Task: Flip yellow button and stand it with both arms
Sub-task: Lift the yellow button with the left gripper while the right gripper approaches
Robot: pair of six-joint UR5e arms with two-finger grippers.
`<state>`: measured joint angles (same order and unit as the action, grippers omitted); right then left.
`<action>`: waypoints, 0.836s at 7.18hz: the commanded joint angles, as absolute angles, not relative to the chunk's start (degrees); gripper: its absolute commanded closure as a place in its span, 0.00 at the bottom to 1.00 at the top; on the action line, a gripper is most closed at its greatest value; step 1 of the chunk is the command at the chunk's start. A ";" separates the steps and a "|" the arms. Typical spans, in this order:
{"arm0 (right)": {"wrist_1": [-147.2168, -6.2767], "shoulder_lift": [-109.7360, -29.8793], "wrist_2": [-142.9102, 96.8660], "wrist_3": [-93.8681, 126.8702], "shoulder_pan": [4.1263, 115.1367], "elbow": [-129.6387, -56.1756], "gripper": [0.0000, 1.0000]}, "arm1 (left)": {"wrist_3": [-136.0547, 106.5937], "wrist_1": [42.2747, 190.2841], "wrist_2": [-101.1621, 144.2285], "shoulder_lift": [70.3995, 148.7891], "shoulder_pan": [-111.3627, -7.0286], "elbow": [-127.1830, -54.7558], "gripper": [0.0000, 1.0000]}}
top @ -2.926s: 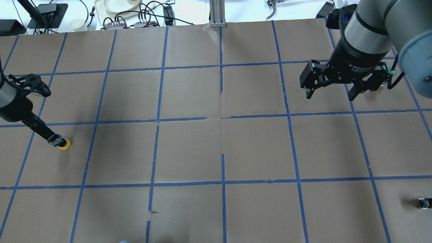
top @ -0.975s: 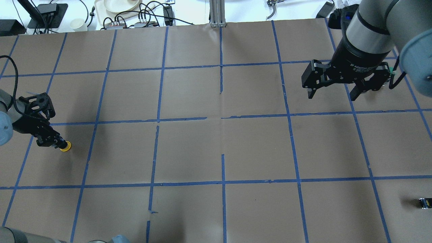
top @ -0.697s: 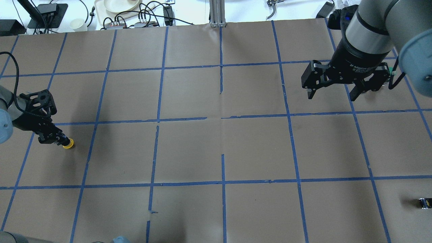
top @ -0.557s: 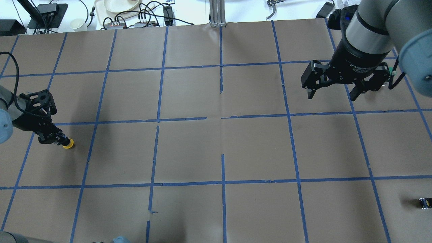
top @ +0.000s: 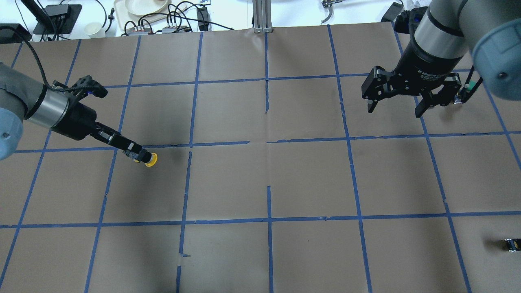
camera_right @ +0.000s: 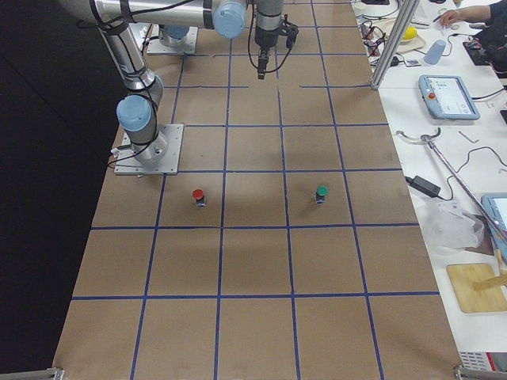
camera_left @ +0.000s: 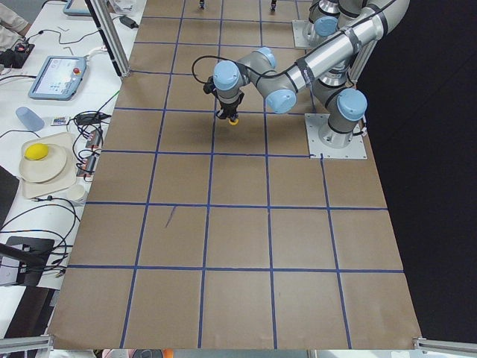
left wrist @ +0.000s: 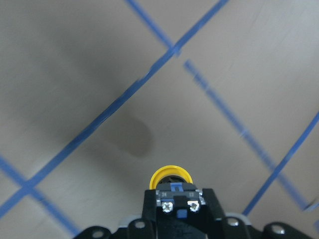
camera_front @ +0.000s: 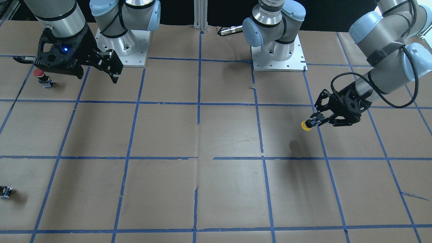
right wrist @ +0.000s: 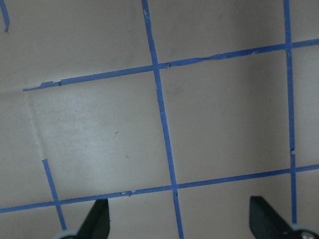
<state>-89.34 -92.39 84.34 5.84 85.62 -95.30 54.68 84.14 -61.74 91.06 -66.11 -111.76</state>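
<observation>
In the front-facing view the left gripper (camera_front: 316,123) is clamped on the contact-block end of the yellow button (camera_front: 306,125). It holds the button at a steep slant above the paper, cap down and toward the middle, over the tabletop's left half about midway between the robot's edge and the operators' edge. The overhead view shows the right gripper (top: 394,112) raised over the right half, jaws wide apart and empty. The left wrist view shows the cap jutting past the fingers, its shadow well below. This looks like the carry toward a hand-over. Next, the right gripper likely must come across and take the black body before the left lets go.
</observation>
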 commanded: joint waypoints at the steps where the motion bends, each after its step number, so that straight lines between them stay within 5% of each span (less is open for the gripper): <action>1: -88.95 -92.20 71.41 9.64 81.40 -95.27 0.00 | 41.61 92.07 -46.04 90.36 -68.11 -111.71 0.90; 6: -89.30 -91.41 49.66 35.26 81.73 -96.15 0.00 | 22.18 93.69 -15.70 87.36 -79.01 -112.32 0.90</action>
